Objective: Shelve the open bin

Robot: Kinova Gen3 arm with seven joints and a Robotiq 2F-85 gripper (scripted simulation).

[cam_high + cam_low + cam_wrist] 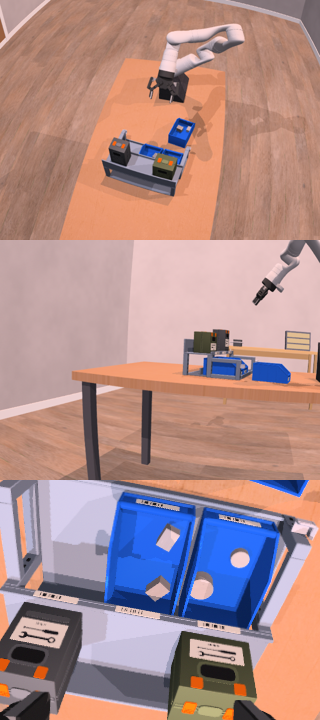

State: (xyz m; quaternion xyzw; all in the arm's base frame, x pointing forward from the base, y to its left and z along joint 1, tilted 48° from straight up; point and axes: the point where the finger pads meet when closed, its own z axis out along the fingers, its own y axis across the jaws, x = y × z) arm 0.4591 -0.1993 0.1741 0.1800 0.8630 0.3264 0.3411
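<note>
The loose blue bin [177, 140] [270, 373] stands upright on the table, its low front facing the robot's base. Two pale blocks [179, 128] lie in it. Only its corner [289, 486] shows in the wrist view. Two blue bins stand side by side on the grey shelf [144, 163] [185, 365] [65, 525]. The left one [132, 545] holds two angular parts, the right one [220, 542] two round parts. The gap is bare shelf left of them in the wrist view. My gripper [160, 100] [255, 302] is open and empty, high above the table.
A dark toolbox [119, 153] [224, 340] [37, 647] and a green toolbox [164, 166] [202, 342] [215, 662] stand on the upper board. Side posts and rails bound the shelf. The robot's black base [180, 90] stands at the table's far end in the top view.
</note>
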